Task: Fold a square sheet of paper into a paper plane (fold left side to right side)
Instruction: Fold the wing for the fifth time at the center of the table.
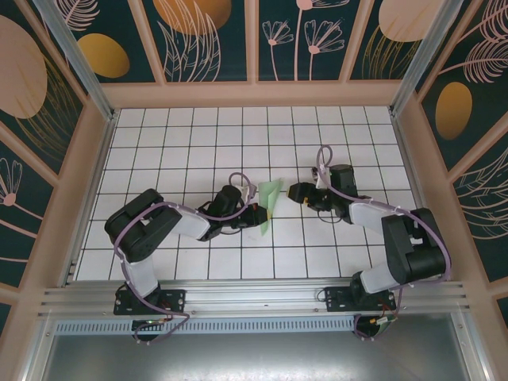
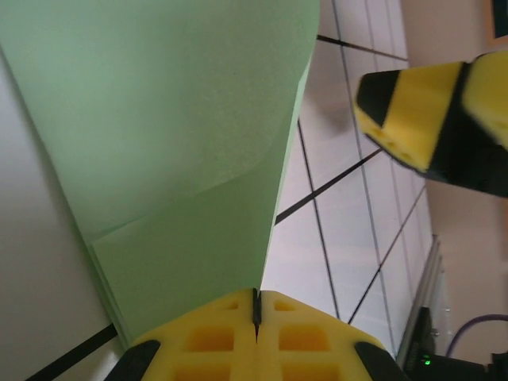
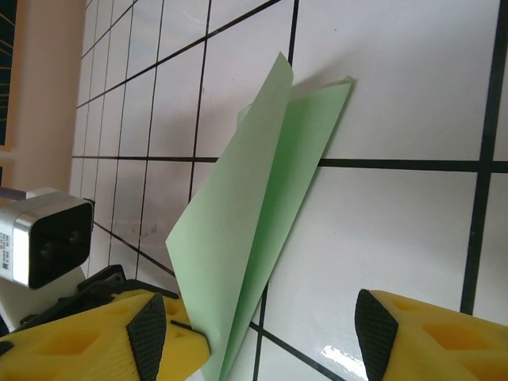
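Note:
The square sheet of paper (image 1: 270, 203) is pale mint green, folded over on itself, and stands tilted up off the white tiles at the table's middle. My left gripper (image 1: 258, 213) is shut on its lower left edge. In the left wrist view the yellow fingertips (image 2: 238, 333) pinch that edge, and the paper (image 2: 175, 135) rises away from them. My right gripper (image 1: 298, 193) hovers open just right of the sheet. In the right wrist view the folded paper (image 3: 254, 230) leans close to the left finger of this gripper (image 3: 258, 345), with a wide gap to the other finger. The paper plane is not finished yet.
White gridded tiles (image 1: 333, 135) cover the table, with wooden walls (image 1: 254, 94) behind and at both sides. An aluminium rail (image 1: 254, 295) runs along the near edge by the arm bases. The left arm's wrist camera (image 3: 48, 246) sits close to the right gripper.

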`<action>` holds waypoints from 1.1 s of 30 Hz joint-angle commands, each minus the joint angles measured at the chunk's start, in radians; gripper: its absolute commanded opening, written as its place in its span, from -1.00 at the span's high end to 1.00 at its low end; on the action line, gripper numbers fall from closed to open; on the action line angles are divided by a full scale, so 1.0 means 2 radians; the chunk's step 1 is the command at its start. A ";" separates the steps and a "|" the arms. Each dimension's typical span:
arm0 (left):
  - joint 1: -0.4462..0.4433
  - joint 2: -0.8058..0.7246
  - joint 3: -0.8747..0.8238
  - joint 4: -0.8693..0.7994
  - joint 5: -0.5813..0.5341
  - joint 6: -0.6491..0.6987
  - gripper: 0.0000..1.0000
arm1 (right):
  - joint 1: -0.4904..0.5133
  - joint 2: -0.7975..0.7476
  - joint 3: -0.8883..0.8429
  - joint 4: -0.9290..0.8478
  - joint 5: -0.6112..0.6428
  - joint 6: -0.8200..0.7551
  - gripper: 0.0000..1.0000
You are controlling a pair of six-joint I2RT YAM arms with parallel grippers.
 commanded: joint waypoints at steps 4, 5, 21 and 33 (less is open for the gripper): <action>0.009 0.025 -0.008 0.095 0.032 -0.052 0.99 | 0.027 0.028 -0.007 0.070 0.013 0.037 -0.32; 0.009 0.028 -0.008 0.099 0.032 -0.058 1.00 | 0.032 0.032 -0.006 0.078 0.018 0.043 -0.32; 0.014 0.070 -0.042 0.216 0.031 -0.146 1.00 | 0.070 0.113 0.034 0.102 0.054 0.092 -0.04; 0.015 0.076 -0.038 0.211 0.032 -0.148 0.98 | 0.079 0.146 0.062 0.079 0.063 0.098 0.00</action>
